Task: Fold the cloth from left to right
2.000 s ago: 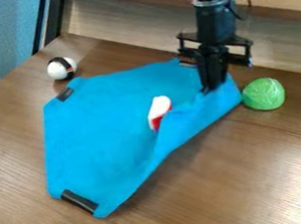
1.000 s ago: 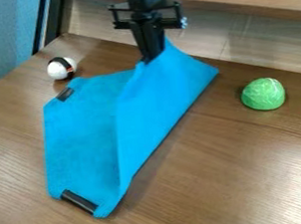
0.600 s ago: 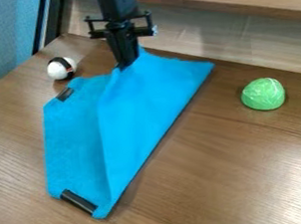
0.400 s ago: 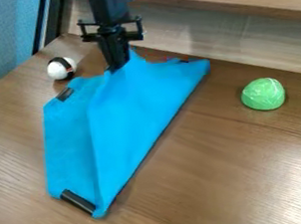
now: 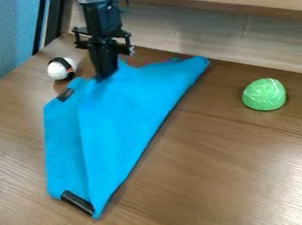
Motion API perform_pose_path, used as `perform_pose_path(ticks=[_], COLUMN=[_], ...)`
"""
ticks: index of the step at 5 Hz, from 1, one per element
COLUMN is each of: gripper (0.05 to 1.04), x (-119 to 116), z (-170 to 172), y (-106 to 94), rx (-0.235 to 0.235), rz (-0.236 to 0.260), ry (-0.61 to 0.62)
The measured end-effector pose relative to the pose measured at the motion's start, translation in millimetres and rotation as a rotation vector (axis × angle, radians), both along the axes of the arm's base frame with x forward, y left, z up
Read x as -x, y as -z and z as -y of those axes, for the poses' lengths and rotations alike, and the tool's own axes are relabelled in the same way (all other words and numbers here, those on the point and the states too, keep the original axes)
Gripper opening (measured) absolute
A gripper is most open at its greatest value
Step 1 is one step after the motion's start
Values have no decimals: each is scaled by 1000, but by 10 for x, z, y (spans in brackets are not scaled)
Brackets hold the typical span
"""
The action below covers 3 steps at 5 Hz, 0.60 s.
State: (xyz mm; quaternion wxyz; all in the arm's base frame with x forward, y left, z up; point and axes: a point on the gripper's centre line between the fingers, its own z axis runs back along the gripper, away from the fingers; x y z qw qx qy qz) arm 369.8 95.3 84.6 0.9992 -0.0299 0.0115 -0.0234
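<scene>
At the upper left of the view, my black gripper (image 5: 103, 77) is shut on the far edge of the blue cloth (image 5: 124, 122). The held part lies folded over from the right, so its edge runs down the cloth's left portion. A strip of the lower layer stays uncovered at the left, with black patches at its upper and lower corners. The cloth's right side tapers to a corner below the back panel. The red and white item on the cloth is hidden under the fold.
A white ball with a black band (image 5: 62, 68) sits just left of the gripper, close to the cloth's upper-left corner. A green ball (image 5: 264, 94) rests at the right. A wooden panel (image 5: 199, 27) with a ledge stands along the table's back edge.
Gripping the cloth, my gripper has moved left from near the green ball toward the white ball. The right part of the cloth came over with it, covering the red and white item.
</scene>
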Motion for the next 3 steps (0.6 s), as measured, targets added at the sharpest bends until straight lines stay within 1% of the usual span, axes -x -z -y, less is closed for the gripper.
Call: perform_pose_path(ticks=[1, 2, 3], gripper=[55, 55, 55], x=[-43, -46, -17], z=[-94, -187, -212], y=[77, 105, 254], rx=[-41, -49, -29], rz=[-11, -19, -57], ry=[82, 76, 75])
